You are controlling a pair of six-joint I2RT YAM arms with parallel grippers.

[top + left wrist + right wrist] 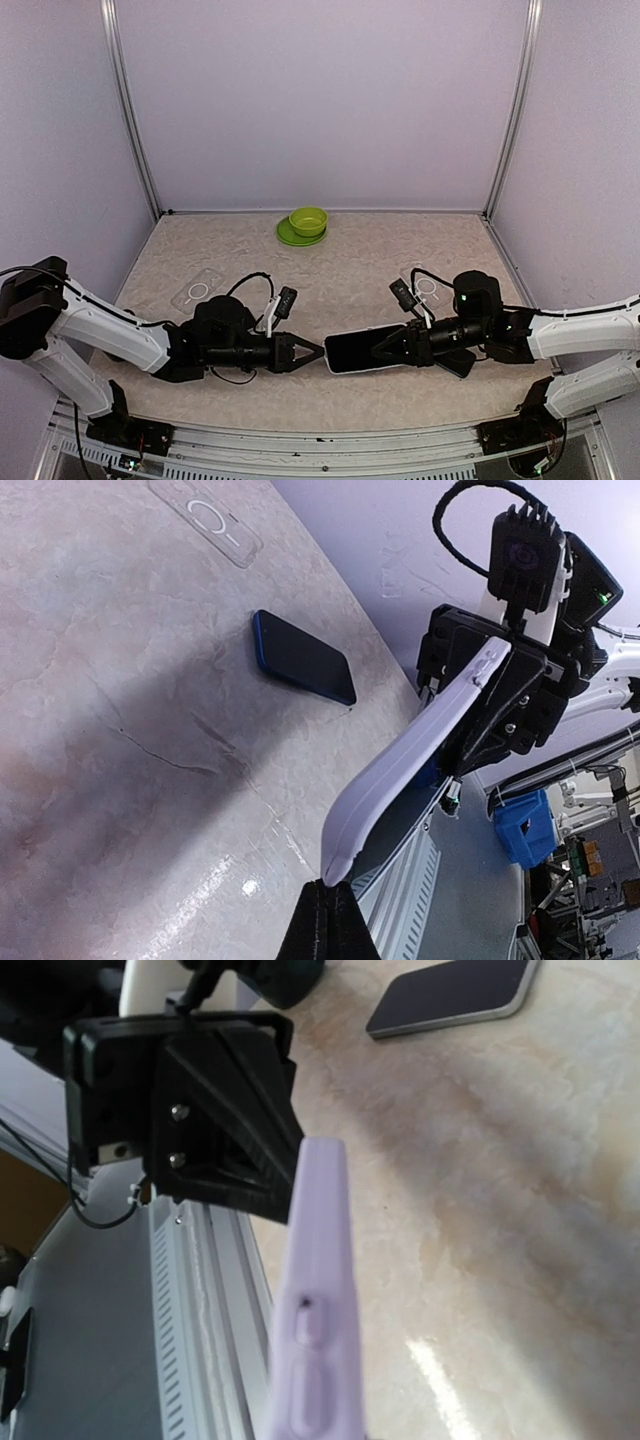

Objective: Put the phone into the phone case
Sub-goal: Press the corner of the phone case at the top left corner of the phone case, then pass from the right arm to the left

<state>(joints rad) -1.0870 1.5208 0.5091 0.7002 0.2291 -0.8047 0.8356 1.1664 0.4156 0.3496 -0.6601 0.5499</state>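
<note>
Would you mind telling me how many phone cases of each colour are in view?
Clear phone cases: 2
Lilac phone case: 1
Total: 3

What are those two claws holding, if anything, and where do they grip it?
Only the right one holds the lavender phone case: the left gripper is empty at one end, the right gripper pinches the opposite end.

There are two robot arms (100, 330) (585, 335), one lilac phone case (400, 770), one dark blue phone (305, 658), two clear phone cases (197, 290) (428, 288), one green bowl (308, 219) and one green plate (288, 237).
</note>
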